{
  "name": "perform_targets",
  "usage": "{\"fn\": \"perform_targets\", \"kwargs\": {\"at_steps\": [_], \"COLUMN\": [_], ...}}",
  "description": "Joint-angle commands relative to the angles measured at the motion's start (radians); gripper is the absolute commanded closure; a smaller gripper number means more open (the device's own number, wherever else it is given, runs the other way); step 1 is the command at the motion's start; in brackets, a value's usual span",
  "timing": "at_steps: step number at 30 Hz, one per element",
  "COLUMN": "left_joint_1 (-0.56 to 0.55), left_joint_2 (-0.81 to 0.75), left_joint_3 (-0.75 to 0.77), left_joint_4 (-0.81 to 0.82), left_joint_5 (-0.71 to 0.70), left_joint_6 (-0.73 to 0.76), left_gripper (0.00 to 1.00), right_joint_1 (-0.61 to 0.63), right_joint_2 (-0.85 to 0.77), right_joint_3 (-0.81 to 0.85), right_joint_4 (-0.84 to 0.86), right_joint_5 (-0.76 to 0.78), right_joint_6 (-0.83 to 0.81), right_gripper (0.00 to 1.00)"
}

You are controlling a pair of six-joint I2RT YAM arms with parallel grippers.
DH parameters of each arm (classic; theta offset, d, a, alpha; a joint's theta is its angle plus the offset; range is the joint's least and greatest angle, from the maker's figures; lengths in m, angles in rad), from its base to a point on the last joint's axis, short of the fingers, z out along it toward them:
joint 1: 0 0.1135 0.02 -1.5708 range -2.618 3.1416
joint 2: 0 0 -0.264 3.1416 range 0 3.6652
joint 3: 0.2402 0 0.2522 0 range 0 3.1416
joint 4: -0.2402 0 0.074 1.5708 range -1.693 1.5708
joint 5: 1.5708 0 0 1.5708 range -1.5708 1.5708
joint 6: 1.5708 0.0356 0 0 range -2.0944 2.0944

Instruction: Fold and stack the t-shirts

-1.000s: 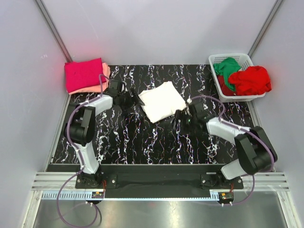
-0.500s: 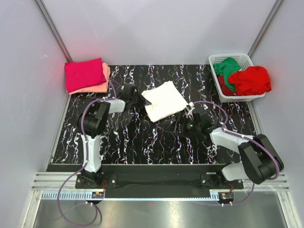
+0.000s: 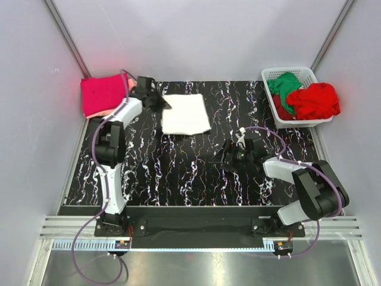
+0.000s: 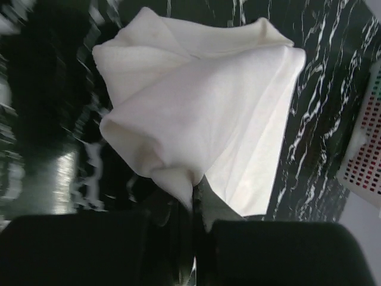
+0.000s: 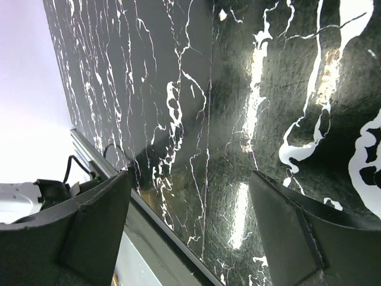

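White tee (image 3: 186, 113) sits folded on the surface (image 3: 178, 173), just right of the magenta-and-salmon stack (image 3: 106, 95). Left claw (image 3: 161, 101) is clamped on its stack-side edge, layers bunched. Cotton is light, soft and floppy, so the folds will likely slump; pinch all layers at the edge. Right claw (image 3: 228, 159) is wide open and empty, well away from the stack.

My left gripper (image 3: 156, 101) is pinching a corner of the folded t-shirt (image 3: 186, 114), which is just to the right of it. The stack of folded t-shirts (image 3: 106, 95) is sitting just to the left of that gripper. My right gripper (image 3: 229, 159) is hanging over the table, well apart from both. The basket (image 3: 290, 71), holding loose t-shirts (image 3: 309, 100), is sitting well behind it.
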Motion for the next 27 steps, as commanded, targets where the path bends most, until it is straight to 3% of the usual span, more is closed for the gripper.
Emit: {"fn": "perform_targets", "kwargs": {"at_steps": [1,13,27], "left_joint_1": [0.088,0.269,0.402], "left_joint_2": [-0.033,0.16,0.077], "left_joint_3": [0.14,0.773,0.836], "left_joint_4": [-0.192,-0.528,-0.372], "left_joint_5": [0.003,0.095,0.257], "left_joint_6": [0.192,0.41,0.416], "left_gripper": [1.0,1.0,1.0], "right_joint_1": [-0.004,-0.002,-0.01], "right_joint_2": [0.006,0.029,0.033], "right_joint_3": [0.023,0.032,0.021], "right_joint_4": [0.042,0.05,0.073], "right_joint_5": [-0.029,-0.035,-0.047], "right_joint_6": [0.003,0.002,0.009], "right_gripper": [0.14,0.14,0.15]}}
